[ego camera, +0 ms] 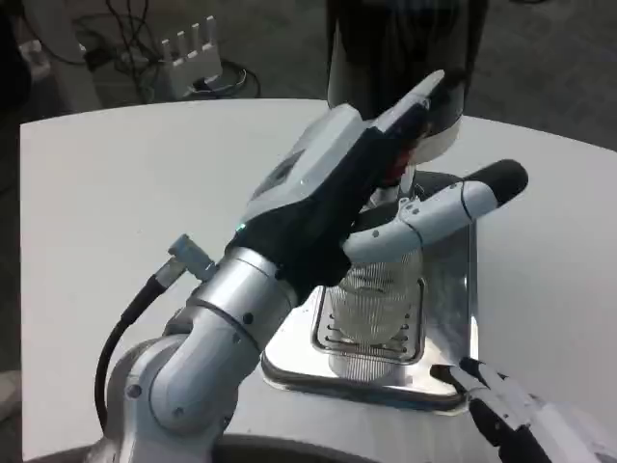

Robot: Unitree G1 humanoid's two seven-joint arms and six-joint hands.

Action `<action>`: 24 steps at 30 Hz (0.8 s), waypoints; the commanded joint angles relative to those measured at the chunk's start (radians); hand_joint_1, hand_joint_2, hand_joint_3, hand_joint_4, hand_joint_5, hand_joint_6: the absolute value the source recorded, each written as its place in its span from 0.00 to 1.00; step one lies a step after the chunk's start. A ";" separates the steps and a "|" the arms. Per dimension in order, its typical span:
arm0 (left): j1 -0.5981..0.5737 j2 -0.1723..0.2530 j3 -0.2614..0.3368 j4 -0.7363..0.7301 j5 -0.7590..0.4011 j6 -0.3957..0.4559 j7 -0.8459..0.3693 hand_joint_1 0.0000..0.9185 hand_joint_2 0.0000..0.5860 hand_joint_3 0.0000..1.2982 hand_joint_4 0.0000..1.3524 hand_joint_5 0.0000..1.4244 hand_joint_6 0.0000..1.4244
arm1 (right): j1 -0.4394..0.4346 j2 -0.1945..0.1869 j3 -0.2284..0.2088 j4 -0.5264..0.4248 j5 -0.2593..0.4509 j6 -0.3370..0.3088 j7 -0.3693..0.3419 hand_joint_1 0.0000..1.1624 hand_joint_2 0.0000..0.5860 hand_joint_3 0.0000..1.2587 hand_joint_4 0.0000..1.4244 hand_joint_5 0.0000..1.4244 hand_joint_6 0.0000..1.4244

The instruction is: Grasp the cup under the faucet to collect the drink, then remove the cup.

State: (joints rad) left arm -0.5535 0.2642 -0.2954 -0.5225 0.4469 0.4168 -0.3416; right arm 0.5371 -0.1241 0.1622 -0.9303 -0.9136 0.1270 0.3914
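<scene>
At the lower right corner of the frame the right hand rests beside the steel drip tray, fingers apart and holding nothing. From the lower left the left forearm rises toward centre. The left hand hovers open above the ribbed clear cup, which stands on the tray's grille at centre. Behind, at the top of the frame, stands the dark drink dispenser on the white table.

The left hand hides the cup's upper part.
</scene>
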 commanded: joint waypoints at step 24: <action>-0.010 0.059 -0.043 0.013 0.006 -0.072 -0.091 0.00 0.18 0.03 0.02 0.07 0.03 | 0.030 -0.003 0.008 -0.023 0.004 -0.014 -0.025 0.41 0.81 0.08 0.00 0.00 0.00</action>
State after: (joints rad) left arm -0.5553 0.3083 -0.3037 -0.5089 0.4427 0.3656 -0.3913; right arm 0.5545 -0.1257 0.1667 -0.9400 -0.9136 0.1252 0.3767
